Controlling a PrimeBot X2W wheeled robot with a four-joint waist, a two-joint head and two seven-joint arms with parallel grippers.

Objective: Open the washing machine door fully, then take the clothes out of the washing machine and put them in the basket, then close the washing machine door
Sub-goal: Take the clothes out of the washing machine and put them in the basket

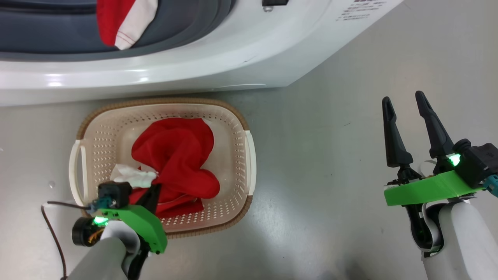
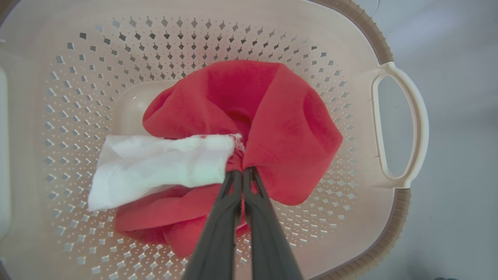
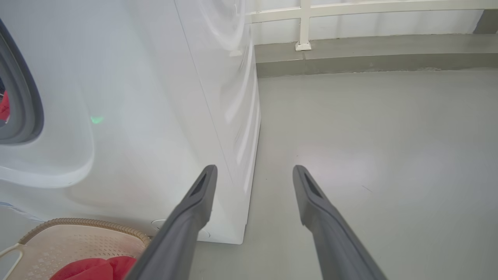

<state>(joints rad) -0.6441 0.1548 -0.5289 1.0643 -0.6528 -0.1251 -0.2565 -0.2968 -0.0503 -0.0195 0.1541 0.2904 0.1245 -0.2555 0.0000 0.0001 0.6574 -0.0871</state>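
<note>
The cream basket [image 1: 163, 102] stands on the floor in front of the white washing machine [image 1: 218, 66]. In it lies a red garment [image 1: 175, 155] with a white panel [image 2: 155, 167]. My left gripper [image 1: 155, 188] reaches down into the basket, its jaws shut on a gathered fold of this garment [image 2: 243, 169]. Another red and white piece of the clothes [image 1: 124, 23] hangs over the grey gasket [image 1: 186, 27] at the machine's opening. My right gripper [image 1: 404, 105] hovers open over bare floor to the right, holding nothing. The washing machine door is out of view.
Grey floor [image 1: 319, 155] spreads between the basket and my right arm. In the right wrist view, the machine's right side [image 3: 233, 116] runs back to a low kerb and white railing [image 3: 303, 23]. The basket's corner [image 3: 89, 223] shows at that view's lower left.
</note>
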